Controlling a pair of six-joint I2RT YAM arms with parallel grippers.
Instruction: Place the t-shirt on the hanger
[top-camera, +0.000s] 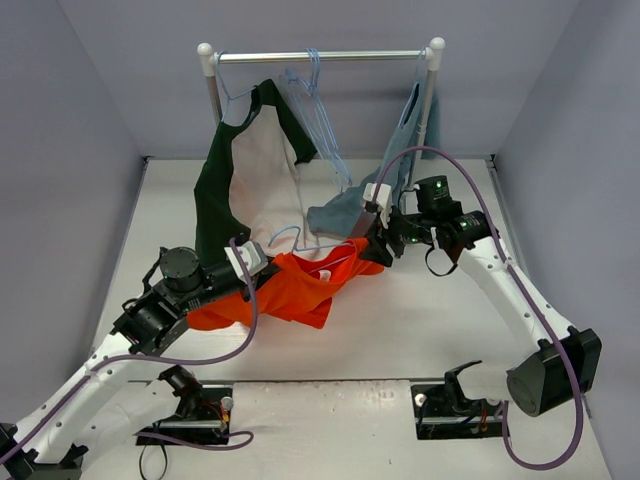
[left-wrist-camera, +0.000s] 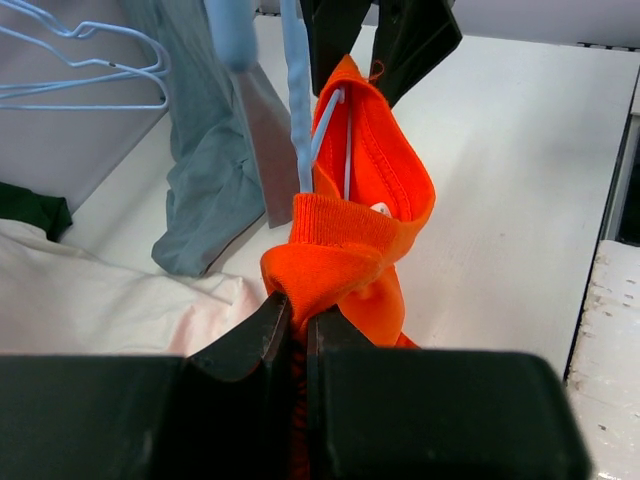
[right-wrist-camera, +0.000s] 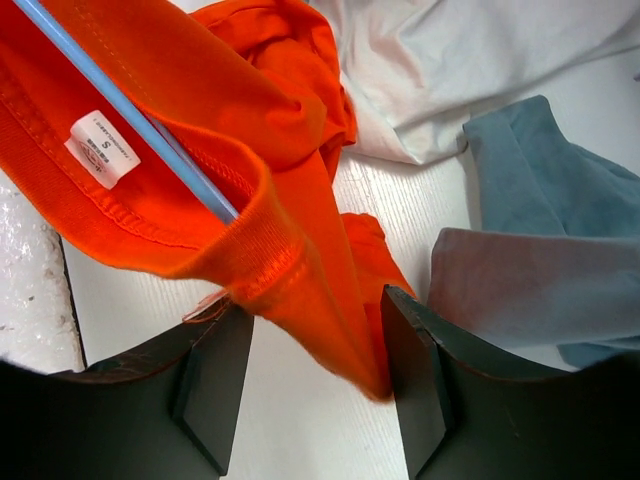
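Note:
The orange t-shirt (top-camera: 300, 285) lies bunched on the table between my two grippers. My left gripper (top-camera: 258, 268) is shut on its ribbed collar, and in the left wrist view (left-wrist-camera: 298, 308) orange fabric (left-wrist-camera: 345, 240) is pinched between the jaws. A pale-blue hanger (top-camera: 300, 240) lies across the shirt; its bar (left-wrist-camera: 300, 120) runs down into the neck opening, and in the right wrist view (right-wrist-camera: 130, 110) it passes the size label. My right gripper (top-camera: 372, 240) is open at the shirt's right end, with a hanging fold of the collar (right-wrist-camera: 300, 260) between its jaws (right-wrist-camera: 315, 330).
A clothes rack (top-camera: 320, 57) stands at the back with spare pale-blue hangers (top-camera: 315, 100). A dark green-and-white garment (top-camera: 250, 170) hangs at its left and drapes onto the table. A grey-blue garment (top-camera: 345, 205) lies just behind my right gripper.

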